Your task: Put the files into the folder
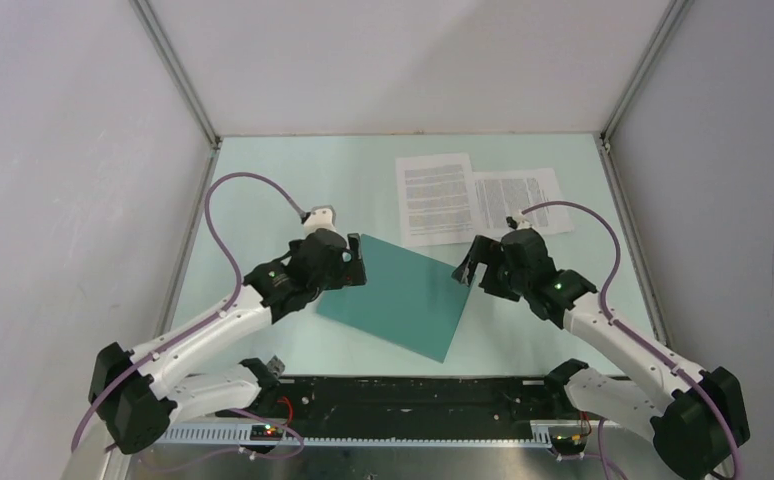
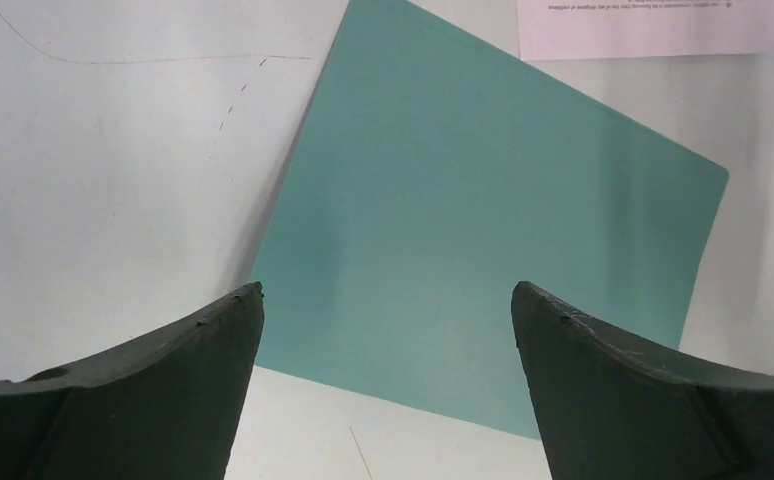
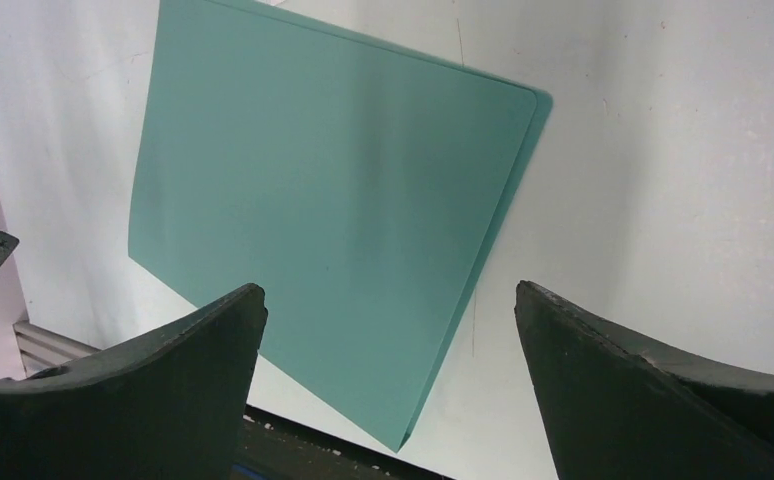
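Centre of the tabletop point(image 1: 263, 200), the teal folder point(image 1: 403, 295) lies flat and shut, with the left gripper point(image 1: 355, 268) by its left edge and the right gripper point(image 1: 468, 270) by its right corner. Both are spread wide, holding nothing. Beyond it, far right, the two printed files point(image 1: 436, 198) sit side by side, outside the folder.

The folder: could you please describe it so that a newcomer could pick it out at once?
On the pale mint table, look at the near middle, just in front of the two white printed sheets. The folder lies flat and closed, turned at an angle. It is the only dark teal thing, plain and unprinted, darker than the tabletop.
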